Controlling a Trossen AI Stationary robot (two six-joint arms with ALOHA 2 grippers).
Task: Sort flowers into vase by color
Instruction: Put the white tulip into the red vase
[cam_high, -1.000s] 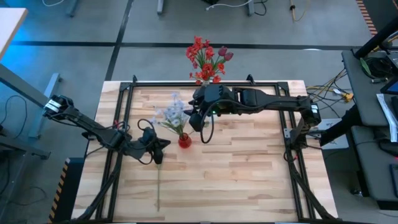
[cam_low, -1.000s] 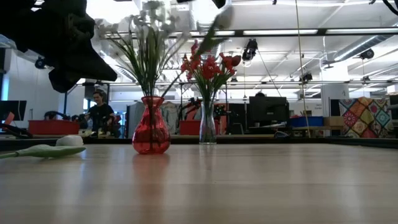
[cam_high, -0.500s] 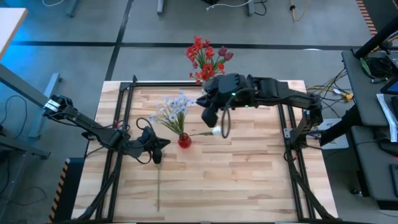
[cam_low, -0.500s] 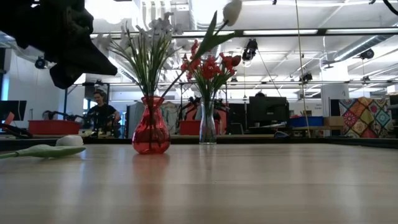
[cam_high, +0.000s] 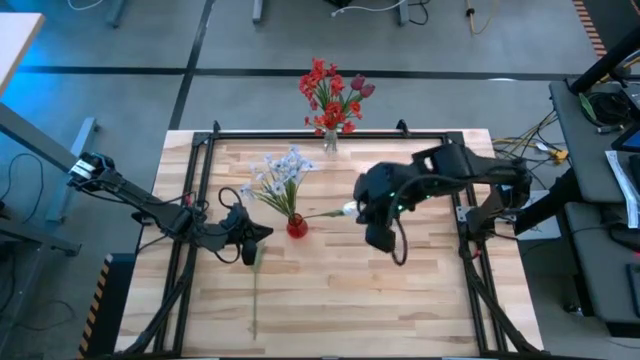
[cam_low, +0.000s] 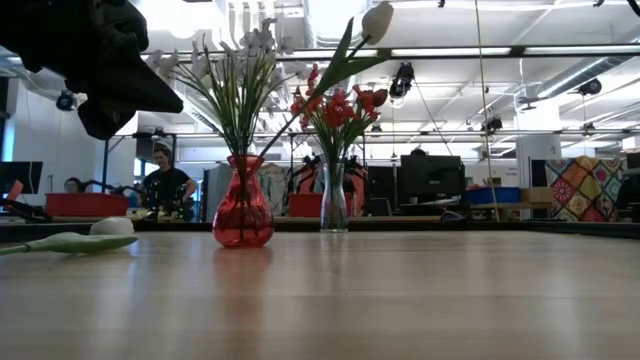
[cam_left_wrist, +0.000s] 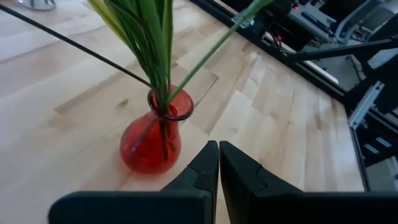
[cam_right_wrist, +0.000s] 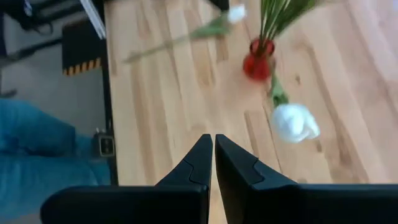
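The white tulip-like bud on its green stem (cam_high: 348, 210) is leaning out of the red glass vase (cam_high: 297, 227) mid-table among pale blooms, sorted by color. My right gripper (cam_high: 381, 237) is hovering beside it, closed and empty; my left gripper (cam_high: 252, 240), closed, is waiting over another white flower (cam_high: 254, 290) lying toward the near edge.

Pale blue-white flower clusters (cam_high: 283, 169) upright in a round red glass vase (cam_high: 297, 227) — white tulip bud (cam_high: 348, 210) leaning out; another white tulip (cam_high: 255, 285) flat on wood; red blooms (cam_high: 331, 88) in clear vase (cam_high: 330, 141).

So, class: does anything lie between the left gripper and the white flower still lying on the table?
Nothing visible does. The left gripper, fingers shut, hangs right over the lying white flower, beside the red vase.
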